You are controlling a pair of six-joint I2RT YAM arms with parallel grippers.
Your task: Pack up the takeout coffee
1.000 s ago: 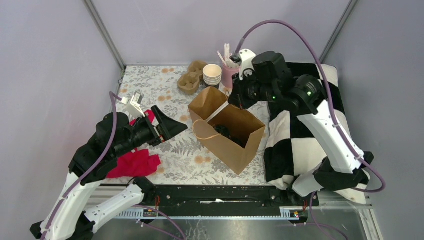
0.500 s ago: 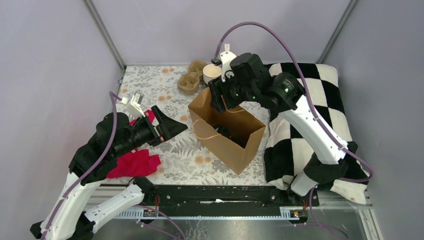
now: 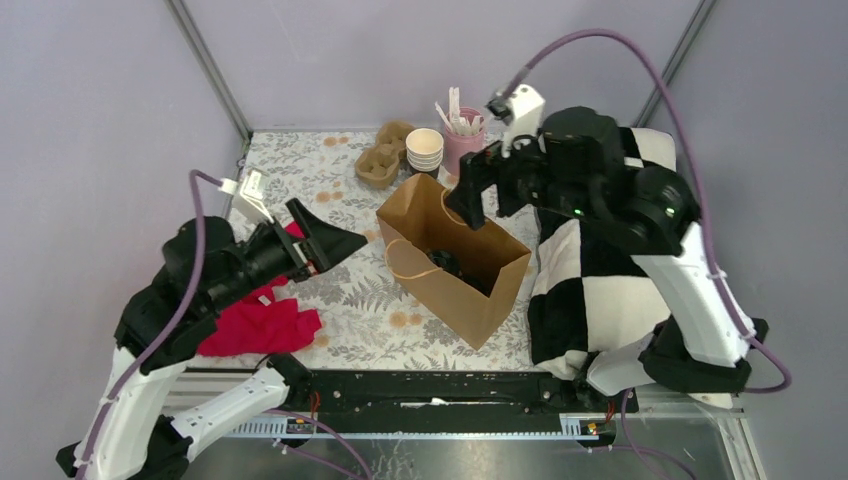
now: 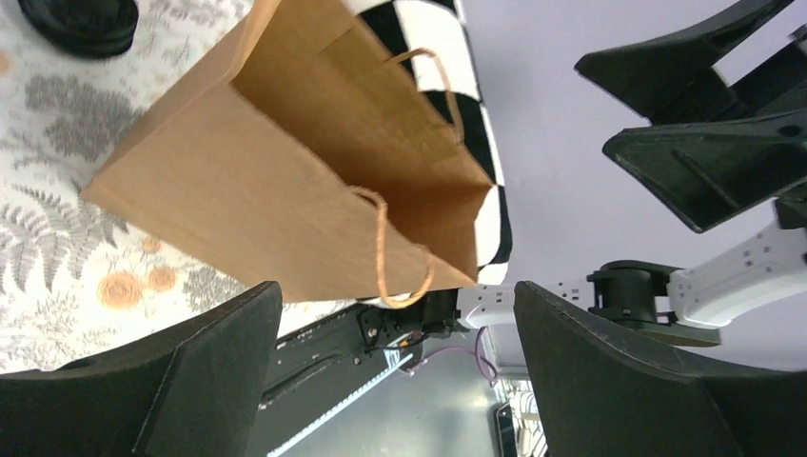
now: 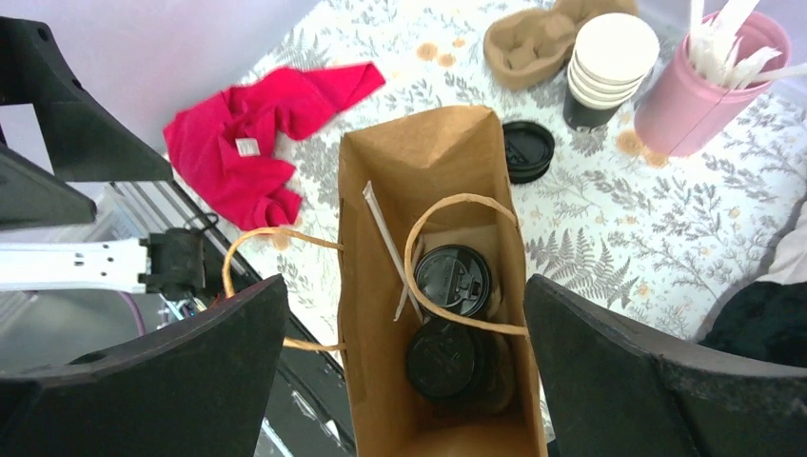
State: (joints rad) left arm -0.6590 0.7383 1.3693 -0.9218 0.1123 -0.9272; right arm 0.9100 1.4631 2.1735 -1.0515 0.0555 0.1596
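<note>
A brown paper bag (image 3: 470, 300) stands open mid-table. Inside it, in the right wrist view, two takeout coffee cups with black lids (image 5: 453, 280) (image 5: 449, 360) sit side by side, with a white wrapped stick (image 5: 385, 238) leaning on the bag's inner wall (image 5: 428, 152). From the top view only a dark patch of the cups (image 3: 447, 263) shows. My right gripper (image 3: 472, 195) hangs open above the bag's mouth (image 5: 404, 290), holding nothing. Left of the bag my left gripper (image 3: 330, 240) is open and empty, pointing at the bag's side (image 4: 398, 295).
Behind the bag are a nested stack of lidless cups (image 3: 424, 150), a pink cup of stirrers (image 3: 460, 140), a cardboard cup carrier (image 3: 385, 155) and loose black lids (image 5: 528, 150). A red cloth (image 3: 262, 325) lies under the left arm. A checkered cushion (image 3: 600, 290) fills the right side.
The right gripper went from shut to wide open over the bag, then drew up and back to the right. The left arm shifted slightly left and up.
</note>
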